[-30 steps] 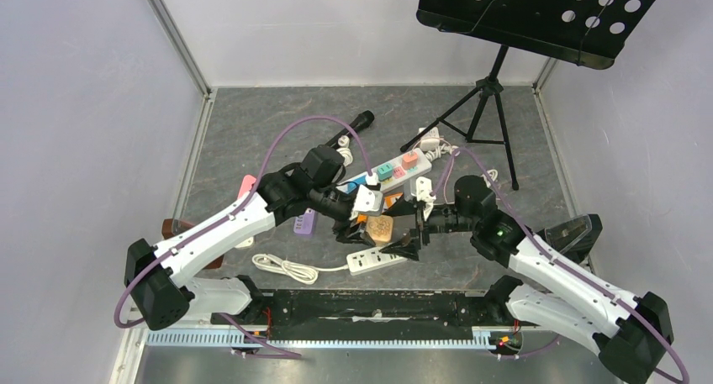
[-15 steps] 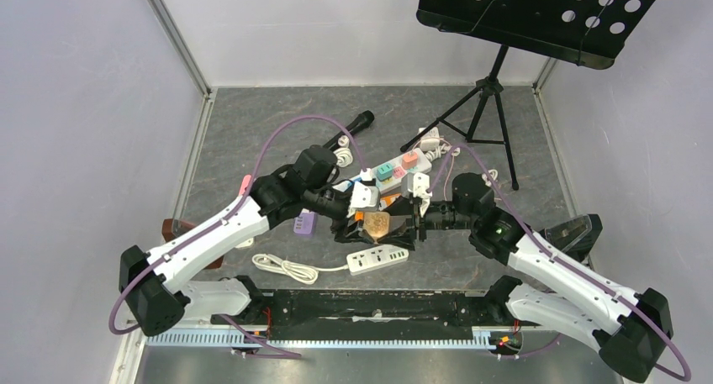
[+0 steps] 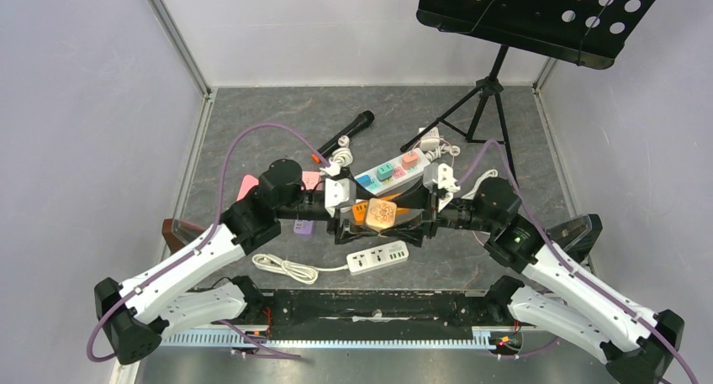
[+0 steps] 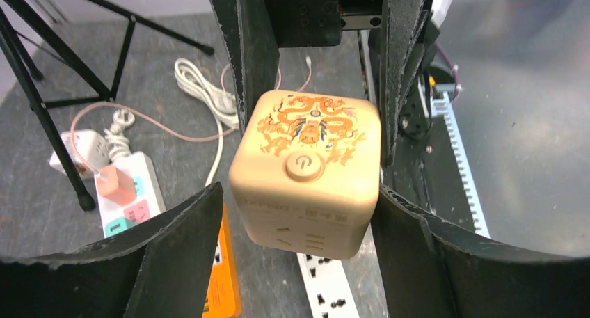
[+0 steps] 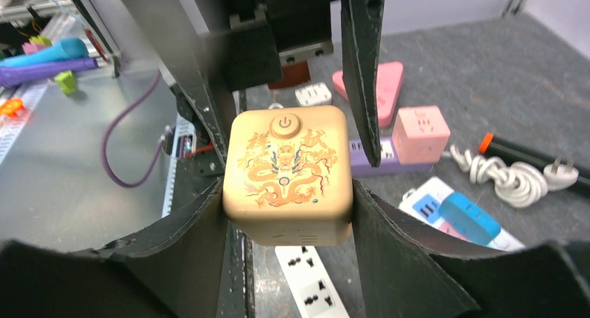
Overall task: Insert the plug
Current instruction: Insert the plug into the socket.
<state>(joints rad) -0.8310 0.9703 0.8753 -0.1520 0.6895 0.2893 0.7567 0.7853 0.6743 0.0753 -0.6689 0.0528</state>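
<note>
Cube adapter (image 3: 380,213), tan w/ dragon print, sits mid-air over surface (image 3: 252,123), above white power strip (image 3: 377,257). R hand (image 5: 289,193) clamps its two sides. L hand (image 4: 298,193) wide, brackets it from opp. side, gap at one finger.

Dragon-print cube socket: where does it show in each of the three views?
Top external: dragon-print cube socket at mid-frame.
Left wrist: fills the centre, power button facing the lens.
Right wrist: centre, button on its far edge.
Shared landmark: white power strip, just below the cube in each picture.
</note>
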